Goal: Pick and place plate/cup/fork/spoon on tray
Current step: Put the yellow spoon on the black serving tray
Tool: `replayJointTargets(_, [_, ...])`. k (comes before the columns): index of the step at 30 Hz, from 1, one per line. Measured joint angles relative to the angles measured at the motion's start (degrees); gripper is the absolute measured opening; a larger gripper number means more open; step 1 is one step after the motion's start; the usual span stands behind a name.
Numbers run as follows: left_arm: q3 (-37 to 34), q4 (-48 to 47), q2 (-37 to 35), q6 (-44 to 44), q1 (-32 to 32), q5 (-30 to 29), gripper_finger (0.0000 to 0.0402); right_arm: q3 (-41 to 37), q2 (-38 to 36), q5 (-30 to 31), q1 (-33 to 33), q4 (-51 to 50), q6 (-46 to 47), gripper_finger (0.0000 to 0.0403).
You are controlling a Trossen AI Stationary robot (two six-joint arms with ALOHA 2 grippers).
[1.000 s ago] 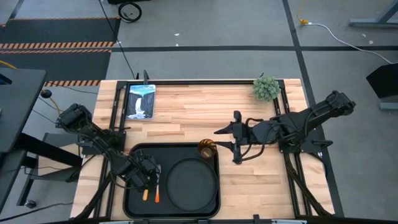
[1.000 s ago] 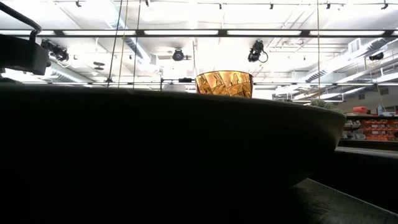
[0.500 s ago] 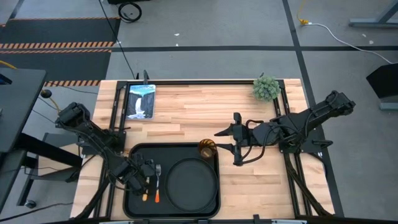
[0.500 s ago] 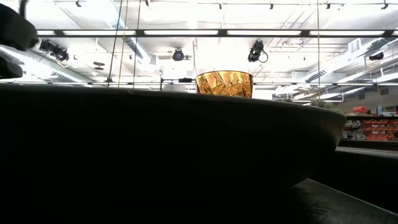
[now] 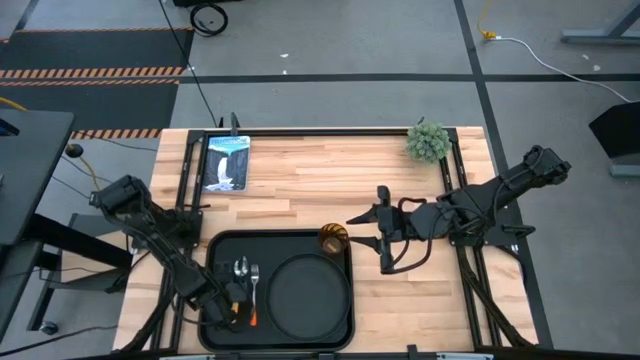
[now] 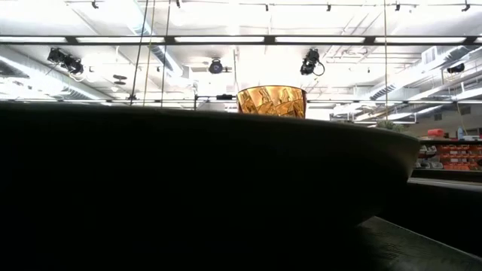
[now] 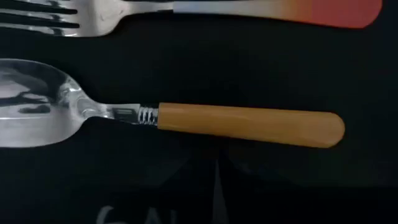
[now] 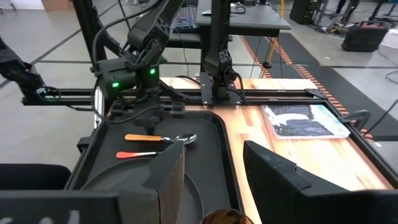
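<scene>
Starting at the right gripper (image 5: 365,228): its two fingers (image 8: 169,175) are spread wide with nothing between them, hanging over the bare wood just to the right of the cup (image 5: 333,240). In the right wrist view the cup's amber rim peeks in right at the base of the gap between the fingers, so it sits close in front of them but not touched.

The left gripper (image 5: 222,305) is down over the left end of the tray (image 5: 215,245), by the handle ends of the cutlery. Honestly can't tell whether its fingers are apart or together; the high view only gives a dark lump and its own wrist camera doesn't show them.

The spoon (image 7: 168,115) and fork (image 7: 186,9) lie side by side on the tray floor, parallel and just apart, nothing gripping either. From above, both run lengthwise front to back on the tray, silver ends toward the far rim, orange handles toward the near rim, with the spoon on the left and the fork between it and the plate (image 5: 310,292).

The plate sits flat in the tray's right half. The cup stands upright just inside the tray's far right corner, and it isn't clear whether it touches the rim.
</scene>
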Motion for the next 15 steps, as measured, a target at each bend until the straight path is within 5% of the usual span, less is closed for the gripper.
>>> replayJointTargets(15, [0.9, 3.9, 0.5, -0.1, 0.1, 0.9, 0.0025, 0.0, 0.0, 0.9, 0.5, 0.0, 0.2, 0.0171])
